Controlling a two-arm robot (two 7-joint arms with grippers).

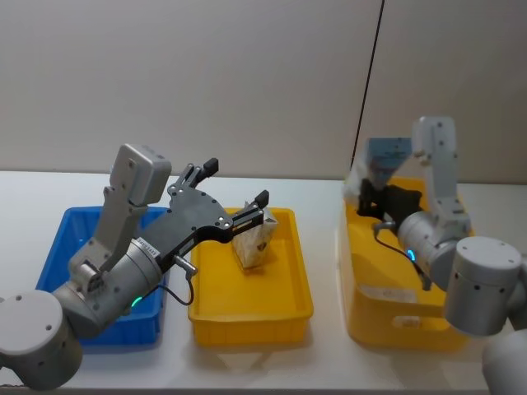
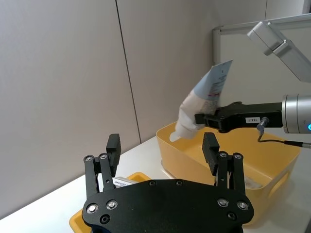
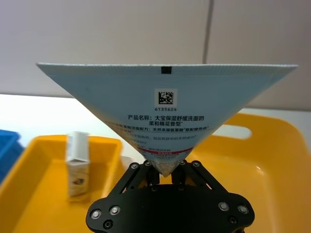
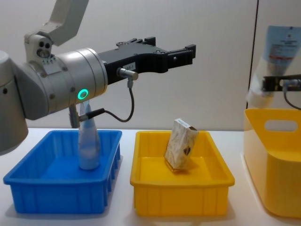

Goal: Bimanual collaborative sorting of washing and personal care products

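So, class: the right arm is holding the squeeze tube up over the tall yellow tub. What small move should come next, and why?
Probably the right gripper, shut on the squeeze tube above the tall yellow tub, should let go of it now. The left gripper hangs open over the yellow tray where a carton leans, so the tube looks like the item in hand.

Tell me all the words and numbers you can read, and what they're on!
"6135624": under the square code on the squeeze tube, held by the right gripper above the tall yellow bin.
Chinese lines below it: too small to read surely.
Print on the carton: blurred.
Left gripper: label print too small to read.
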